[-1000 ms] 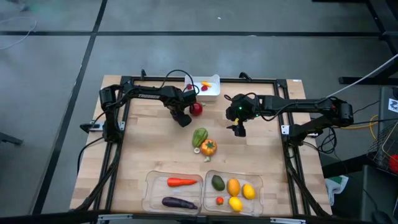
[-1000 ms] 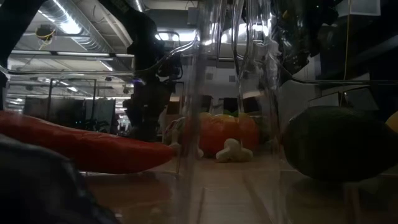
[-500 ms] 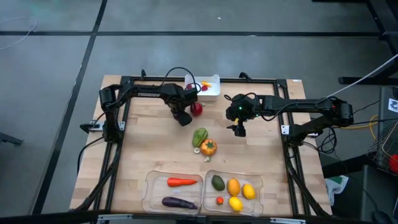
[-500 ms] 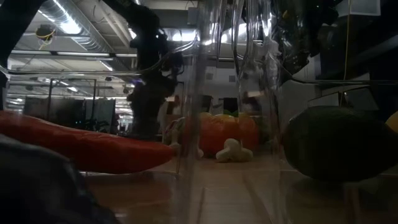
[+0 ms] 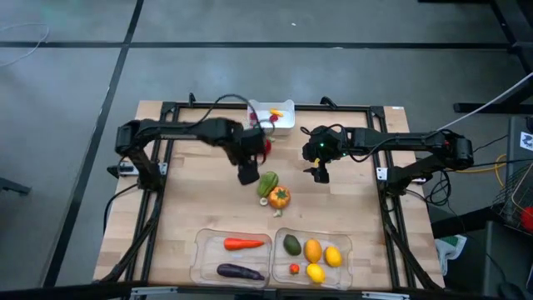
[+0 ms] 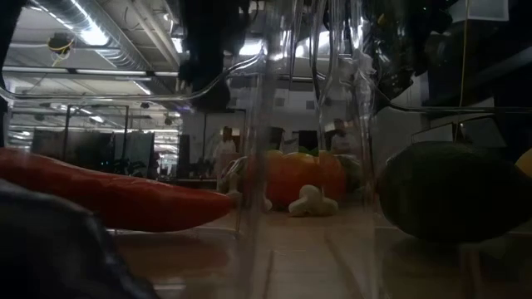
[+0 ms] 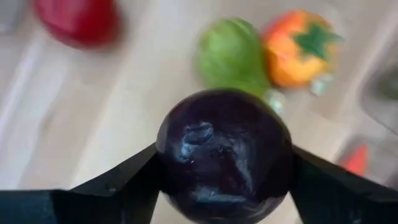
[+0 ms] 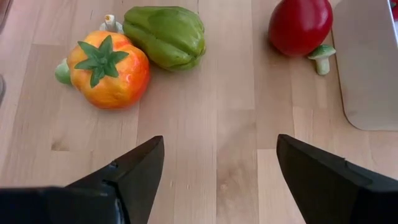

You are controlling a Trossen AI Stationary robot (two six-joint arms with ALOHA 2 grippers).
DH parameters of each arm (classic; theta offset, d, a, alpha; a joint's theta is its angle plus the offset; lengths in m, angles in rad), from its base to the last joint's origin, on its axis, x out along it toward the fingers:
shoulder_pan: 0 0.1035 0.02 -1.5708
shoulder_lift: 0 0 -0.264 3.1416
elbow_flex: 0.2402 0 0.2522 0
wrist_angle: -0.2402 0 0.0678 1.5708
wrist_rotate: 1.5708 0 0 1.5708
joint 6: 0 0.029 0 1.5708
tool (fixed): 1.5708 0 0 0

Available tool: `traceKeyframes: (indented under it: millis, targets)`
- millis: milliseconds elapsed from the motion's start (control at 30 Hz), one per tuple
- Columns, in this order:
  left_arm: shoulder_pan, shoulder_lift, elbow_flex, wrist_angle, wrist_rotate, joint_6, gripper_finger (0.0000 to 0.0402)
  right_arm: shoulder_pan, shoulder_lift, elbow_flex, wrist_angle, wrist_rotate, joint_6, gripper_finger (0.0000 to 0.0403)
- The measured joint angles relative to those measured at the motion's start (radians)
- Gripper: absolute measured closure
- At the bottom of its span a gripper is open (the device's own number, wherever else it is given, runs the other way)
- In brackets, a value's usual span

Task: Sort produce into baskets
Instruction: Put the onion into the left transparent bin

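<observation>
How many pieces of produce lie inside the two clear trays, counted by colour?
Orange: 2 (carrot, round fruit)
Yellow: 2 (lemons)
Purple: 1 (eggplant)
Dark green: 1 (avocado)
Red: 1 (small piece)
Total: 7
Not counted: the dark purple ball held in the left gripper.

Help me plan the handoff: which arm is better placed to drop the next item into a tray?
Left. The left gripper is shut on a dark purple round piece, above the table near the green pepper. The right gripper is open and empty.
</observation>
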Motion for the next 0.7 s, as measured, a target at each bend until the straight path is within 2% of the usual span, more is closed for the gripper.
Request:
traceKeyframes:
  millis: [233,400,533,700]
  targets:
    - [-0.245,-0.027,-0.003,0.007,0.001,-0.199,0.011,0.0,0.0,0.0,0.0,0.0,0.0,0.0095]
    - [-0.419,-0.027,-0.029,0.077,0.0,-0.357,0.011,0.0,0.0,0.0,0.0,0.0,0.0,0.0095]
    - [-0.533,-0.021,-0.041,0.164,-0.032,-0.51,0.011,0.0,0.0,0.0,0.0,0.0,0.0,0.0095]
    - [-0.635,0.0,-0.042,0.232,-0.082,-0.623,0.011,0.0,0.0,0.0,-0.001,0.0,0.0,0.0095]
